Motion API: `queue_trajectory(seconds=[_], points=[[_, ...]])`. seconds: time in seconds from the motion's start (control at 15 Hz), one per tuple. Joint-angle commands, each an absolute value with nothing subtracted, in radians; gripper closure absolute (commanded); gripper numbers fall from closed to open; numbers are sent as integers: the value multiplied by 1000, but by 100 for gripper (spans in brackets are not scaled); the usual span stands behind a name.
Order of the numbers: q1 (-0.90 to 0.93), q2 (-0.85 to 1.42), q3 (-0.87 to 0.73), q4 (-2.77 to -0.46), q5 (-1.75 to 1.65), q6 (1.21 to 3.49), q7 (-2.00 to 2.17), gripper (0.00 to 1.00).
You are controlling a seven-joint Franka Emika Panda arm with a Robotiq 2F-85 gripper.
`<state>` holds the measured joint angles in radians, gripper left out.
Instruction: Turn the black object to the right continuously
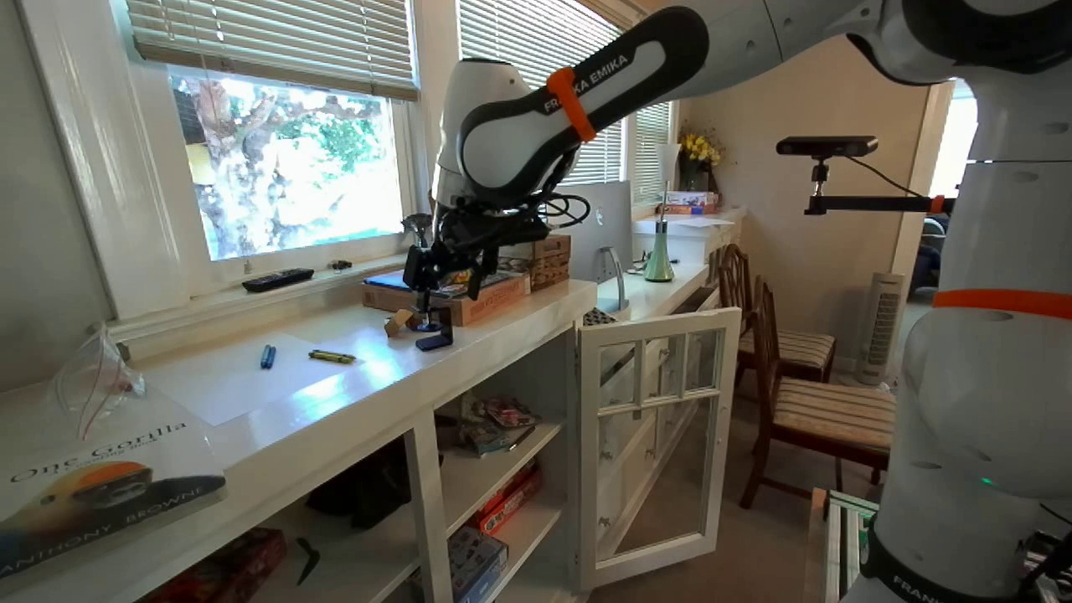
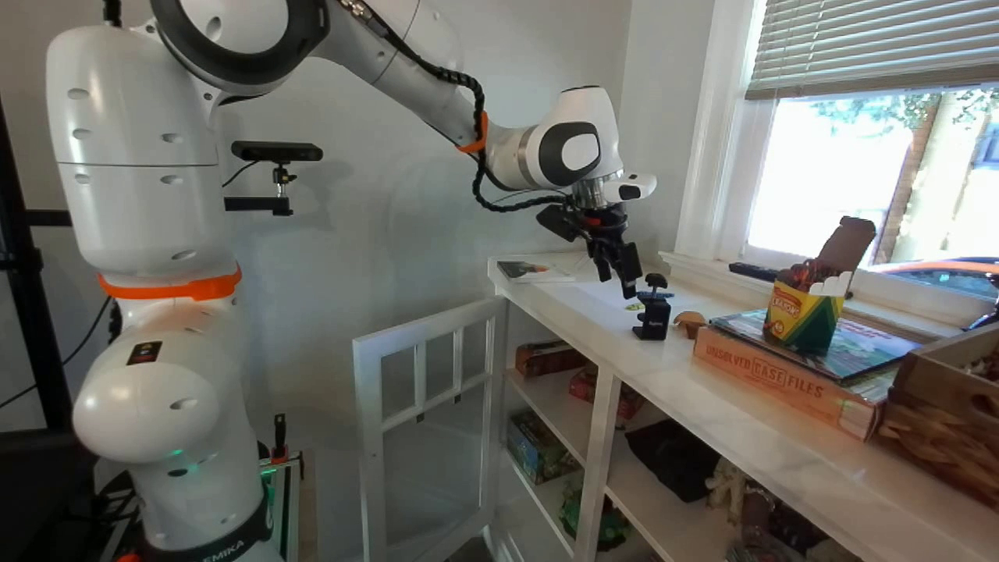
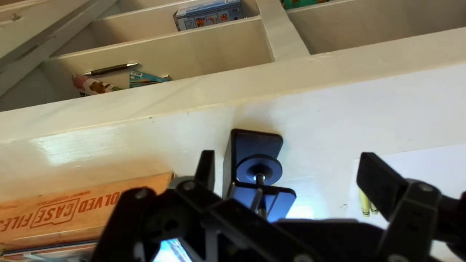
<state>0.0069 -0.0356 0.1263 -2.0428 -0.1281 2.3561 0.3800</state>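
Observation:
The black object (image 2: 654, 318) is a small black clamp-like block with a screw, a round disc and a knob on top. It stands upright on the white counter near its front edge. In an exterior view its lower part (image 1: 446, 328) shows below the fingers. In the wrist view the black object (image 3: 259, 145) lies between the fingers, nearer the left one; its knob end is hidden behind the gripper. My gripper (image 3: 288, 160) is open, with nothing held. In both exterior views the gripper (image 1: 450, 289) (image 2: 616, 282) points down, close by the black object's top; touching cannot be told.
An orange game box (image 2: 773, 375) with a crayon box (image 2: 804, 316) on it, a brown wooden box (image 2: 944, 390) and a small brown piece (image 2: 690, 321) are nearby. Crayons (image 1: 332, 357) lie on white paper. The cabinet door (image 1: 657, 444) stands open below.

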Motion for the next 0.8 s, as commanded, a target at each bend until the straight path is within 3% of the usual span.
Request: queue_trajectory(seconds=[0.0,0.73], points=[[31,-54,107,-2044,-140,2382,290,0],[25,-39,59,-2009,-108,2384,-155,0]])
